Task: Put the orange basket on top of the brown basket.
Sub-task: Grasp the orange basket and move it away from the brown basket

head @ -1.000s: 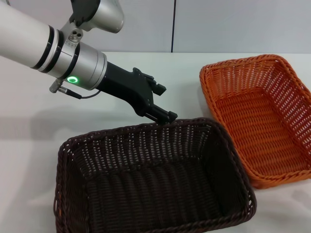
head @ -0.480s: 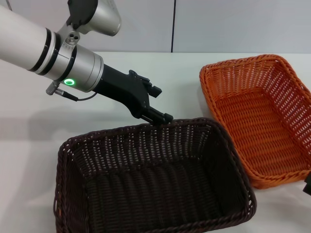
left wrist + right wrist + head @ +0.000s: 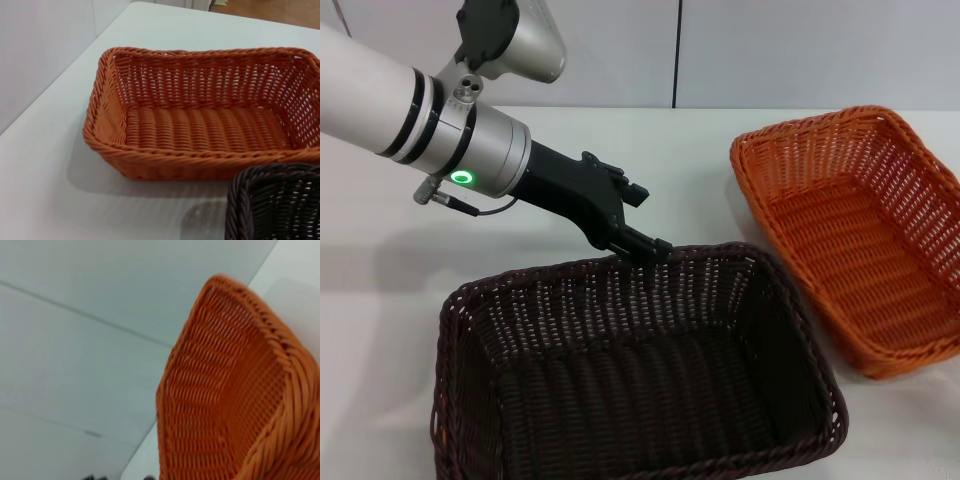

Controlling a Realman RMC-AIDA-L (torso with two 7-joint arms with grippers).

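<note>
The orange basket sits at the right of the white table, empty, its right end running out of the head view. It also shows in the left wrist view, and its rim fills the right wrist view from very close. The brown basket stands empty at the front centre, its far-right corner close to the orange basket; a corner shows in the left wrist view. My left gripper is open, its tips at the brown basket's far rim. My right gripper shows in no view.
The white table ends at a grey wall behind. My left arm reaches in from the upper left over the table. The brown basket's front runs past the bottom edge of the head view.
My left gripper has drawn slightly left along the brown basket's far rim. The orange basket has shifted a little, its near corner moving right. A dark part at the right edge, seen before, is gone.
</note>
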